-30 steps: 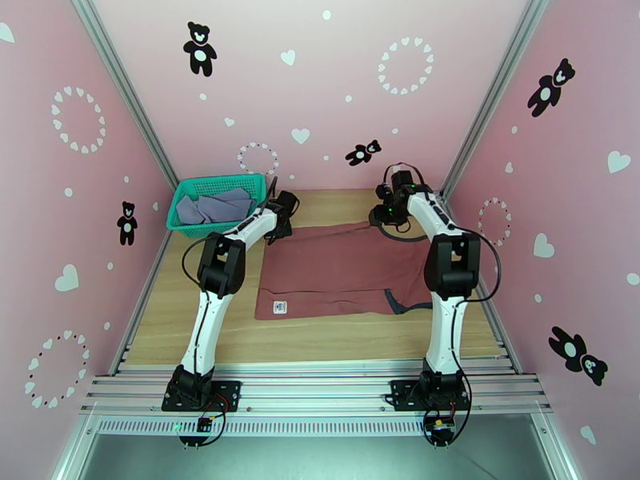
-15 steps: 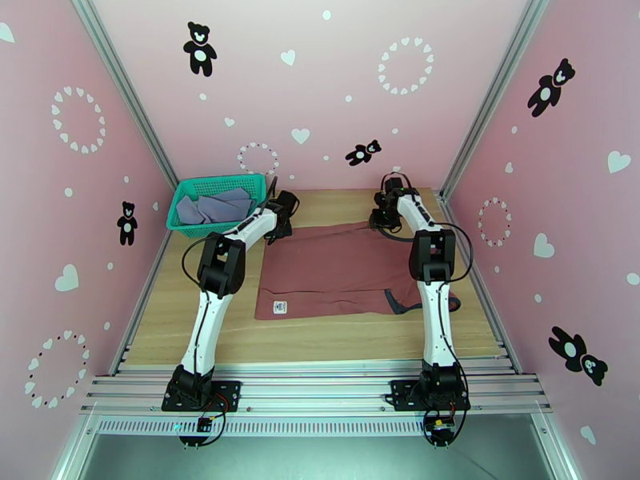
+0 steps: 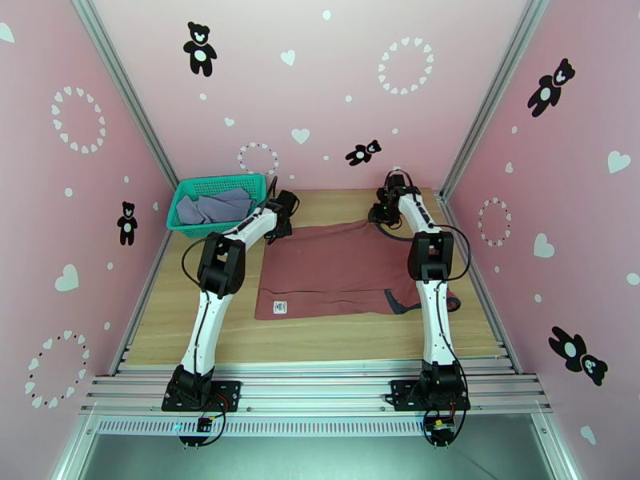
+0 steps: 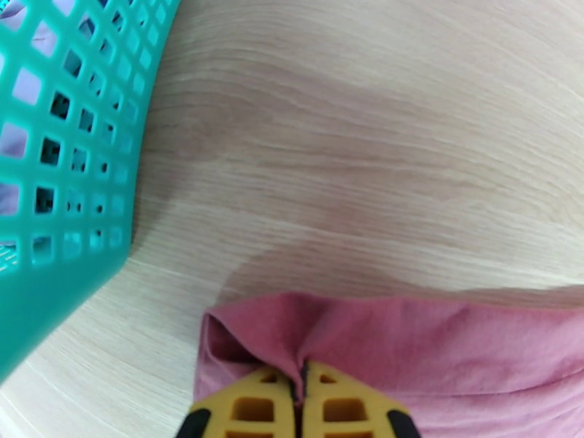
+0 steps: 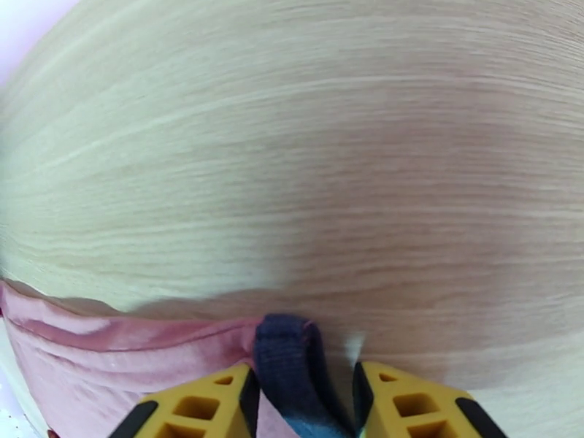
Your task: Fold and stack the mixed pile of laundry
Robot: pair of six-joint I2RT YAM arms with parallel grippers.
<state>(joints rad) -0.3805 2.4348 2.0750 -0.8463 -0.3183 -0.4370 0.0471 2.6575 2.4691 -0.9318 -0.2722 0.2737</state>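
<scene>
1. The rust-red tank top with dark navy trim point(image 3: 336, 270) lies spread flat at the centre of the top view on the pale wooden tabletop point(image 3: 200, 330). Its far edge points to the top of the frame.
2. The plain grey-lavender shirt point(image 3: 214, 206) sits crumpled in the teal plastic mesh basket point(image 3: 186, 226) at the upper left, apparently waiting its turn.
3. The left gripper point(image 4: 303, 388) is at the top's far-left corner, at the bottom of its wrist view. Its yellow fingers are pressed together with a ridge of red cloth pinched between them.
4. The right gripper point(image 5: 306, 396) is at the far-right corner. Its jaws stand partly apart with the navy trim loop point(image 5: 288, 352) between them (a sliver of gap shows beside one finger). Whether they have actually clamped it cannot be told.
5. Holding both far corners would probably let the arms draw that edge toward the bottom of the frame for a fold.
</scene>
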